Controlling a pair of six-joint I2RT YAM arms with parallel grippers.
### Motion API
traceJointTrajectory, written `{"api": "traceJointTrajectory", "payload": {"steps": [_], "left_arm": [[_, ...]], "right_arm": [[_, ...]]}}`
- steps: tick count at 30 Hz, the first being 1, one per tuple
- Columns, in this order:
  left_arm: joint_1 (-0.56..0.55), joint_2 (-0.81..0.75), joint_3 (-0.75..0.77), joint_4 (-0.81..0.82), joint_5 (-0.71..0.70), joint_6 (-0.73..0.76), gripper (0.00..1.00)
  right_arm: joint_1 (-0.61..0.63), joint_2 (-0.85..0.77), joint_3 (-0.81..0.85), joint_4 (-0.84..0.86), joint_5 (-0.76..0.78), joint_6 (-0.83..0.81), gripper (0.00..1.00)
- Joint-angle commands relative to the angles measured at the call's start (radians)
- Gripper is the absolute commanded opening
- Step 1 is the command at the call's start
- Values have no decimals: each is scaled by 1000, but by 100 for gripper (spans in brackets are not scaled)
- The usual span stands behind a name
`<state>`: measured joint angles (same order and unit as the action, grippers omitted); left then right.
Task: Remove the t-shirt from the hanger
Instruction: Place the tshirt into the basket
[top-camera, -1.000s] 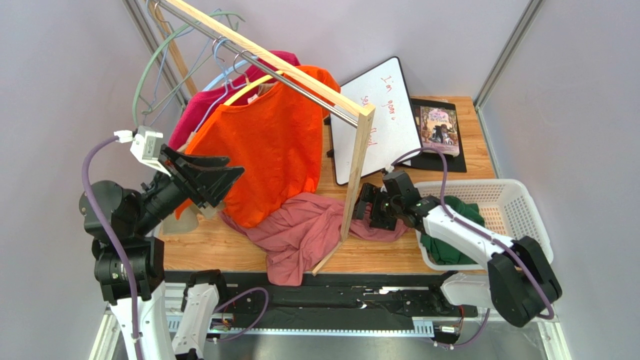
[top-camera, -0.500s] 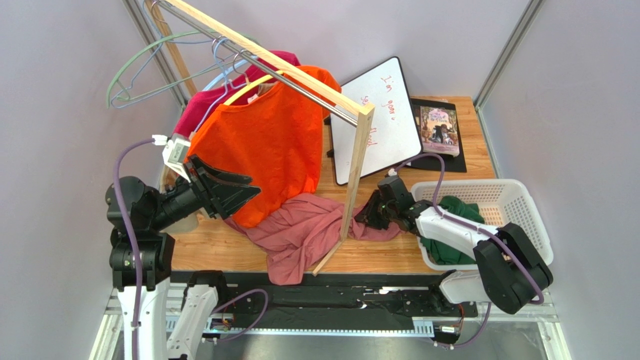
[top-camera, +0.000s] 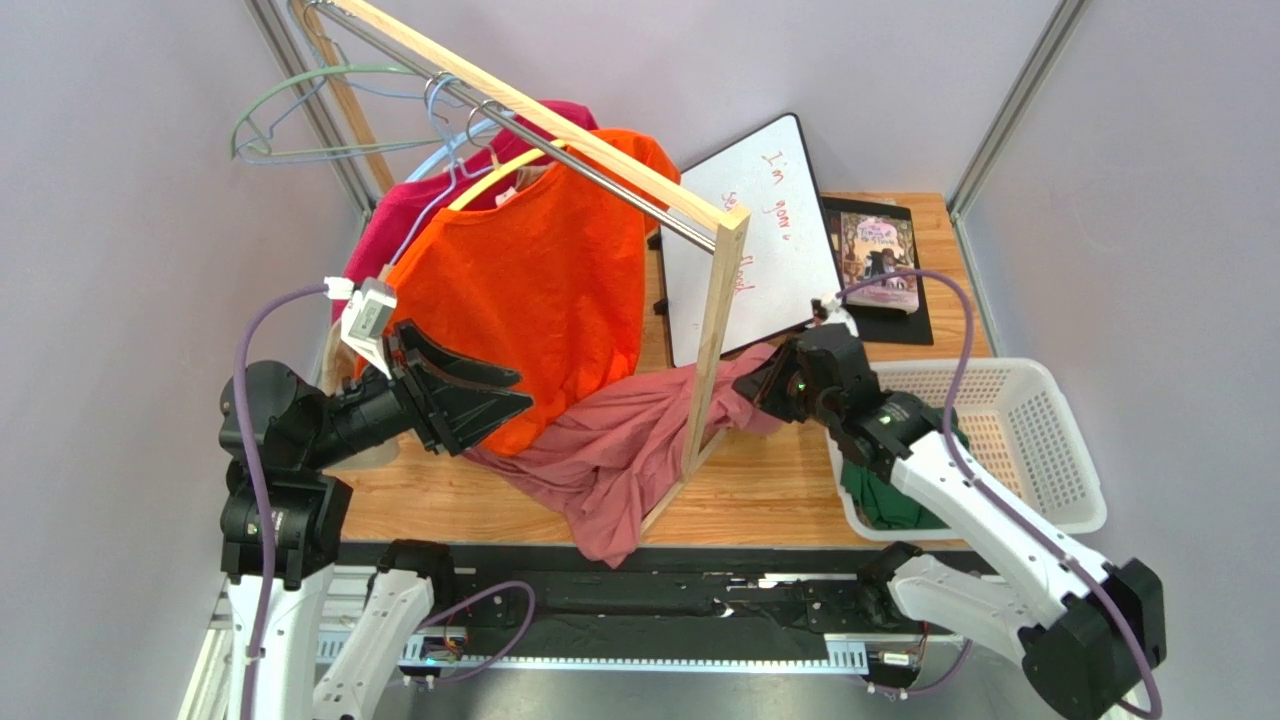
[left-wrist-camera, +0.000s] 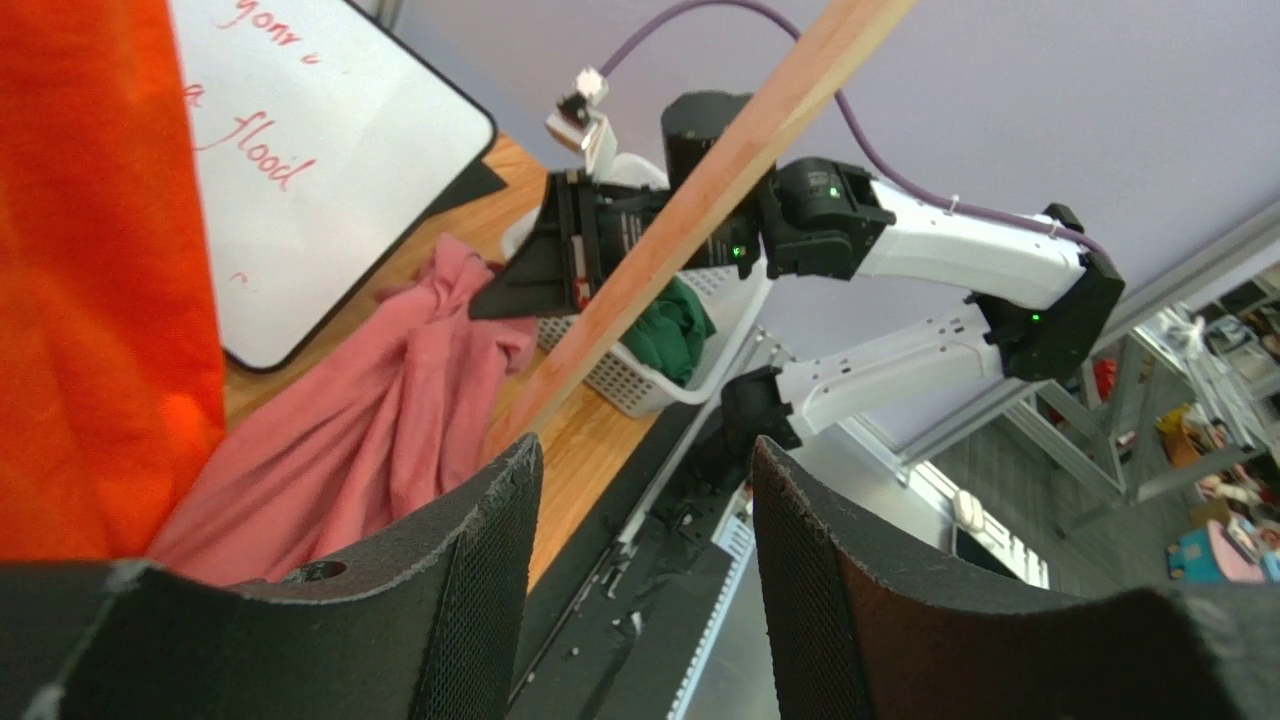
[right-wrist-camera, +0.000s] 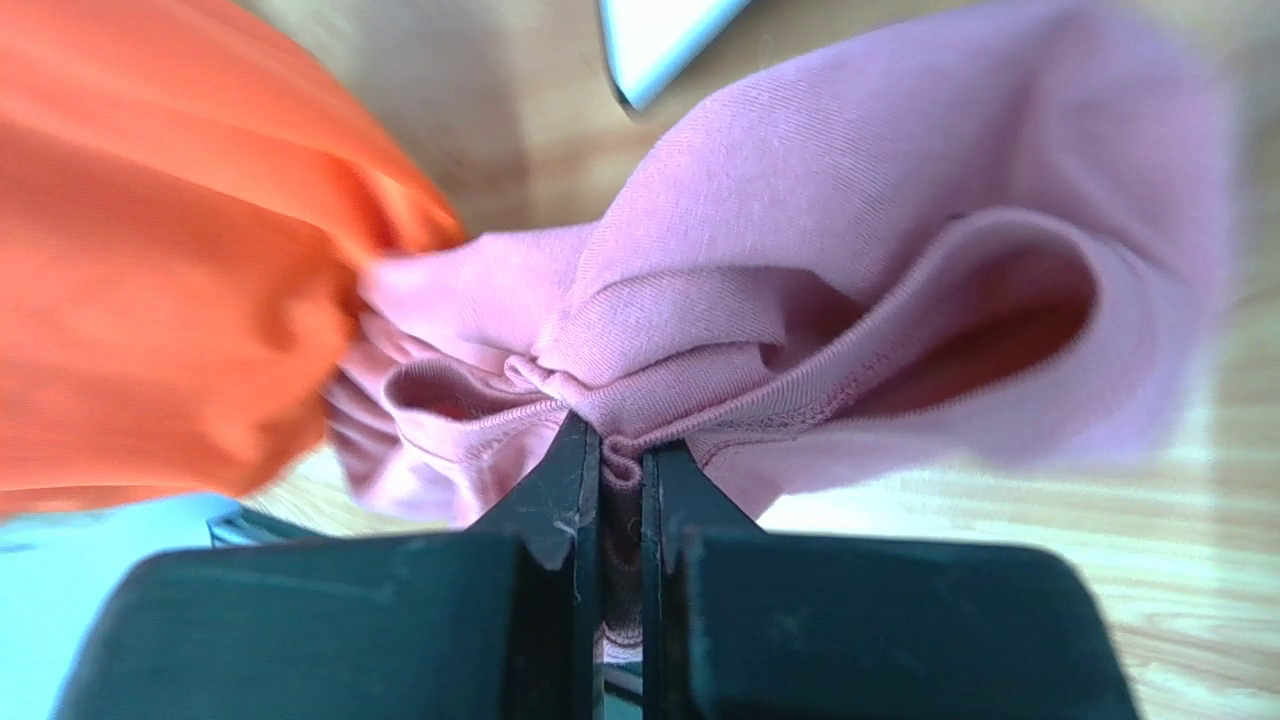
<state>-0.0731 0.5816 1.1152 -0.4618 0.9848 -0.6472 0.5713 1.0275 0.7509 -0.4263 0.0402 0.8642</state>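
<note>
Pink jersey, a dusty-rose t-shirt, lies heaped on the wooden table close to the front edge, off any hanger. A second ago the right gripper hung wide open, low over the shirt's right-hand edge. Now its jaws are pressed together on a stitched fold of the hem, and the arm has risen, so the cloth is stretched up from the heap to the claw, passing the rack's upright wooden post. The grasp looks made, so what remains is probably carrying the shirt clear, perhaps to the white basket just to the right, which already holds a green garment. The post may catch the trailing cloth. At left, the left gripper has swung in from the wall. Its jaws stand well apart and hold nothing, their tips well above the lower hem of an orange t-shirt, with the pink heap far below them. Further back, the orange shirt hangs from the slanting wooden rail, and an empty green wire hanger at the rail's far end has swung to a new angle. Beyond the post lie a whiteboard and a book.
</note>
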Motion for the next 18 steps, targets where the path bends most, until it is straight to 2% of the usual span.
{"api": "traceJointTrajectory", "payload": {"steps": [1,7,13,18], "left_arm": [[-102,24,-9,60,-60,-16,59],[-217,46,-20,69,-146,-6,58],[-237,55,-44,78,-190,1,57],[-243,64,-68,81,-192,3,57]], "right_arm": [[-57,-99,170,-77,133,-109,0],[-175,-158,396,-186,119,-217,0],[-197,-182,632,-285,289,-316,0],[-197,-175,827,-295,446,-407,0]]}}
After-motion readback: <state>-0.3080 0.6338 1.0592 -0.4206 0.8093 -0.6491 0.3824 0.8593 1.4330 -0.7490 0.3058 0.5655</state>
